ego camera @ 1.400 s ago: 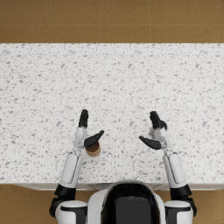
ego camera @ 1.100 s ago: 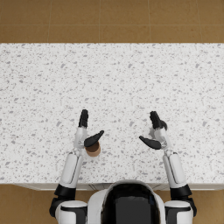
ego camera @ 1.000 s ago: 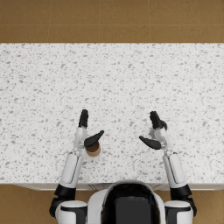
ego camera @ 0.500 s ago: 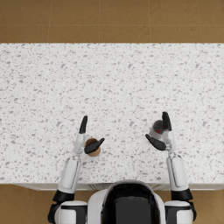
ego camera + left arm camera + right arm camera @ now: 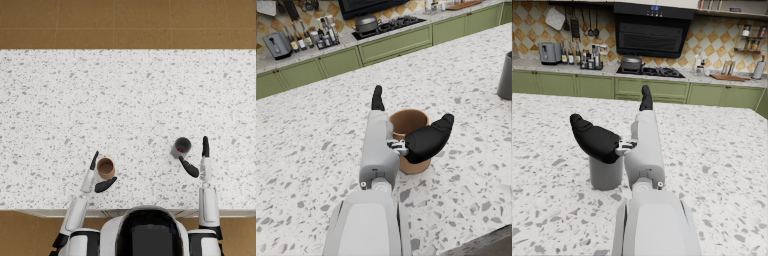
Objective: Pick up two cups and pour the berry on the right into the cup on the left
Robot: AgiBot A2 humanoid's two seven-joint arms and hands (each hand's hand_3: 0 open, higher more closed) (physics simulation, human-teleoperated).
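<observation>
A brown cup point(image 5: 105, 167) stands upright near the table's front edge, left of centre. My left hand point(image 5: 97, 175) is beside it, straight fingers along the cup's left side and thumb curved round its near side; the left wrist view shows the brown cup point(image 5: 408, 126) between thumb and palm of that hand point(image 5: 406, 135), fingers spread. A grey cup point(image 5: 181, 147) with a red berry point(image 5: 180, 149) inside stands to the right. My right hand point(image 5: 199, 162) is just right of it, thumb reaching toward its near side at rim height. The right wrist view shows the thumb of that hand point(image 5: 619, 135) above the grey cup point(image 5: 605, 173).
The white speckled table point(image 5: 125, 100) stretches far beyond both cups. Its front edge point(image 5: 40, 211) runs close behind my hands. A kitchen counter with green cabinets point(image 5: 572, 85) and a stove point(image 5: 647, 70) lies in the background.
Both hands have drawn back toward the table's front edge and moved outward, uncovering the cups. The right hand now stands right of the grey cup; the cups have stayed in place.
</observation>
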